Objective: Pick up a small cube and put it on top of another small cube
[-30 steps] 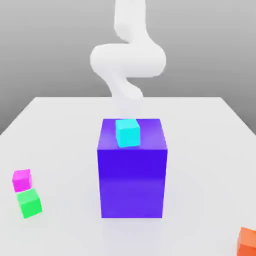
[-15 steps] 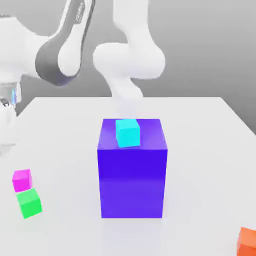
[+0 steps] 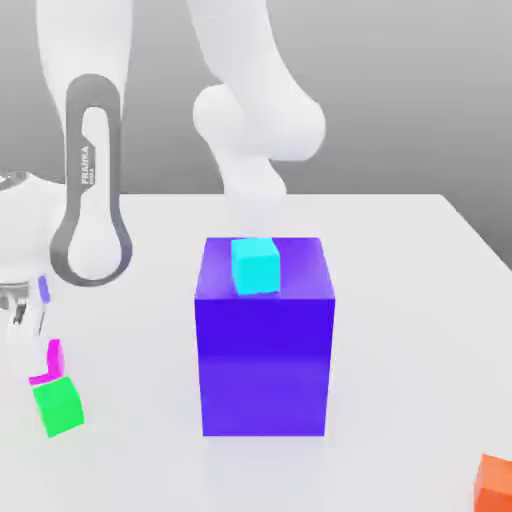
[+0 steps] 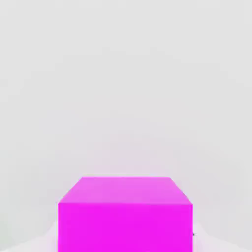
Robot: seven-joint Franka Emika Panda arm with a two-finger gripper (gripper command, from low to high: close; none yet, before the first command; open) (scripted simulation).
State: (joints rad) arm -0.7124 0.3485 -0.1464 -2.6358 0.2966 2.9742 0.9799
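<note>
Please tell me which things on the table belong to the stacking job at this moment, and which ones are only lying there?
In the job, likely:
- magenta cube, the one the arm is down over
- green cube, right next to it, perhaps the base

Just lying about:
- big blue block
- cyan cube on top of that block
- orange cube at the exterior view's right edge

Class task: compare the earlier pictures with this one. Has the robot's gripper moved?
Yes. The gripper has come down at the exterior view's left, now just above the magenta cube, which has stayed beside the green cube.
</note>
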